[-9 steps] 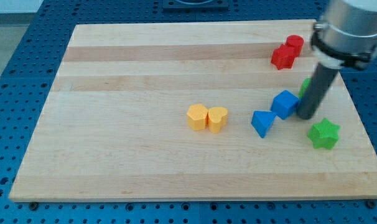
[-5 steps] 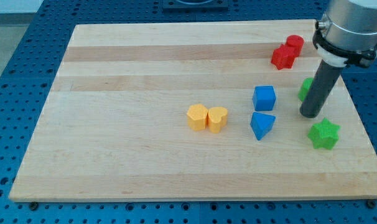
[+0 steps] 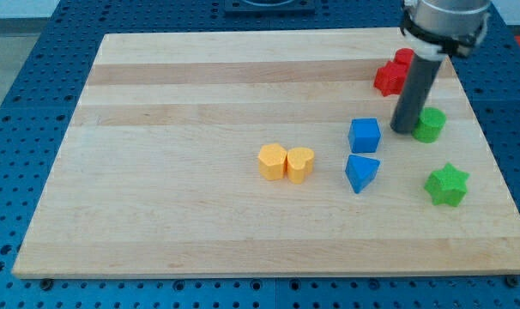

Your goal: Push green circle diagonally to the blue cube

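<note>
The green circle (image 3: 430, 125) lies on the wooden board at the view's right. The blue cube (image 3: 364, 136) sits to its left, with a gap between them. My tip (image 3: 402, 130) stands in that gap, touching or nearly touching the green circle's left side and a short way right of the blue cube. The rod rises from it toward the view's top and partly covers the red blocks.
A blue triangular block (image 3: 361, 172) lies just below the blue cube. A green star (image 3: 446, 184) sits below the green circle. Two red blocks (image 3: 394, 73) lie near the top right. Two yellow blocks (image 3: 286, 162) sit mid-board. The board's right edge (image 3: 492, 146) is close.
The blue cube has shifted left and up, away from the rod. My tip has moved up and left, from beside the green star's upper left to between the blue cube and the green circle.
</note>
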`<control>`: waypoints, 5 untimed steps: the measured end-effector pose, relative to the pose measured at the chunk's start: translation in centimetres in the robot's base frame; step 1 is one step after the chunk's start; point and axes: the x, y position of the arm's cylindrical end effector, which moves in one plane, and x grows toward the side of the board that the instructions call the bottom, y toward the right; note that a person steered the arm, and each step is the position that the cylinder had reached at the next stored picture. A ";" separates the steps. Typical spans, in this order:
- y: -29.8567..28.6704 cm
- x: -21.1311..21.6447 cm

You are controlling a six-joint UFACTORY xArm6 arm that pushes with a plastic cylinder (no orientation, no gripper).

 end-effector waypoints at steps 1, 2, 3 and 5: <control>0.1 7.1; 1.7 8.0; 4.9 6.6; 3.4 3.5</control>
